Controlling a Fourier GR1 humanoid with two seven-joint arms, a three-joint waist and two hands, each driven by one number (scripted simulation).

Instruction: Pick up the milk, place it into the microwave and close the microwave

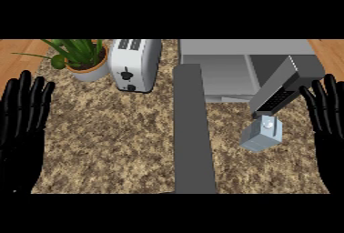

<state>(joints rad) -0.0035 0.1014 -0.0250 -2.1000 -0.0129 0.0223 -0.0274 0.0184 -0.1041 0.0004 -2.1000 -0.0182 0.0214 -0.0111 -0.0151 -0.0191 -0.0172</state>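
At the side edges, left hand [21,127] and right hand [328,120] upright, fingers spread, milk [260,139] apart from both

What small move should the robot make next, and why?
Probably move the right hand left toward the milk carton: that hand is open and nearest, the carton sits untouched on the counter, and the microwave door is open.
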